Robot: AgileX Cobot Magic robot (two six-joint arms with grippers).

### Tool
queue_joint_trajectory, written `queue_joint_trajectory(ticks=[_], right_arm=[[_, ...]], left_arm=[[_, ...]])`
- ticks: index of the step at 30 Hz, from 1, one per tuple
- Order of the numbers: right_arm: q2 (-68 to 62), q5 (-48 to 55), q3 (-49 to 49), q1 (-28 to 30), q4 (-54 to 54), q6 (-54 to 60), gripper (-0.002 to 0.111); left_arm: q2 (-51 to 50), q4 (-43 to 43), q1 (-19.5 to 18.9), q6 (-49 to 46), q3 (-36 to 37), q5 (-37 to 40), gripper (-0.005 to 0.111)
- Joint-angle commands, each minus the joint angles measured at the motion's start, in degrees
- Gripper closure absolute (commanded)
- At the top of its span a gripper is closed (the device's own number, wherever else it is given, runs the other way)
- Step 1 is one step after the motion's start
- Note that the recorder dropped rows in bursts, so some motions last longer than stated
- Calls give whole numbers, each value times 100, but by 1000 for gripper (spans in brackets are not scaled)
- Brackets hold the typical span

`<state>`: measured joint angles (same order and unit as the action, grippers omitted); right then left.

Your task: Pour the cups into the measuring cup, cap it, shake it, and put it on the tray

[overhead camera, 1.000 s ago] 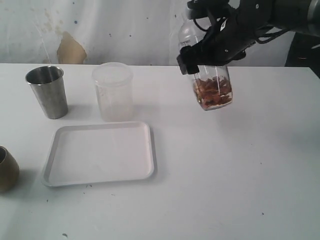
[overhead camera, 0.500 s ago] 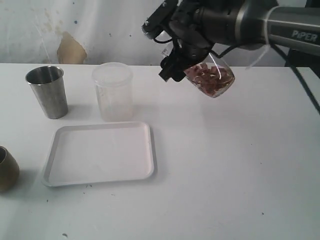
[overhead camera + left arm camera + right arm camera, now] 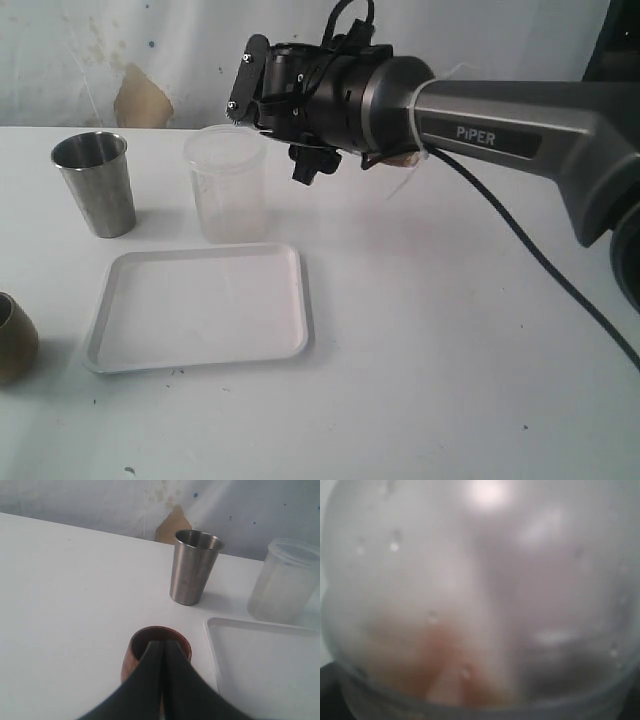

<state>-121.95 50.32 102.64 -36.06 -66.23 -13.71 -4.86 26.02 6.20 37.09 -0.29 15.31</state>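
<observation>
Right arm reaches in level over the white table [image 3: 450, 350], wrist rolled, right gripper [image 3: 275, 122] in the air past the far right corner of the flat white rectangular plastic tray [image 3: 200, 310]. Its jaws stand wide on the tall clear plastic measuring cup [image 3: 480, 600], brownish contents inside. The cup fills the right wrist view, blurred, and is mostly hidden behind the wrist in the exterior view. Left gripper [image 3: 161, 645] is pressed fully together, gripping nothing, tips in front of the squat brown wooden cup [image 3: 131, 660] left of the tray.

Counts: 1 tray, 1 measuring cup, 1 wooden cup, 1 tapered shiny steel tumbler [image 3: 95, 185] beyond the tray's far left corner, 1 frosted translucent plastic cup [image 3: 227, 185] just behind its far edge.
</observation>
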Motion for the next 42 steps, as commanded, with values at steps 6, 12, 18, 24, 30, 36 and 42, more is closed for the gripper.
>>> queue_joint_trajectory(ticks=[6, 12, 18, 24, 30, 36, 42], right_arm=[[45, -268, 75, -15, -1016, 450, 108], [45, -491, 75, -15, -1092, 1064, 108], [41, -519, 75, -15, -1374, 1108, 108], [-51, -488, 75, 12, -1532, 1254, 108], [-324, -387, 75, 12, -1860, 1499, 108], [-339, -306, 75, 12, -2245, 1679, 108], [-339, -271, 75, 12, -2371, 1808, 108]], left_arm=[[20, 24, 22, -6, 29, -33, 106], [20, 24, 22, -6, 29, -33, 106], [20, 24, 22, -6, 29, -33, 106], [20, 24, 22, -6, 29, -33, 106], [20, 24, 22, -6, 29, -33, 106], [20, 24, 22, -6, 29, -33, 106], [20, 24, 22, -6, 29, -33, 106]])
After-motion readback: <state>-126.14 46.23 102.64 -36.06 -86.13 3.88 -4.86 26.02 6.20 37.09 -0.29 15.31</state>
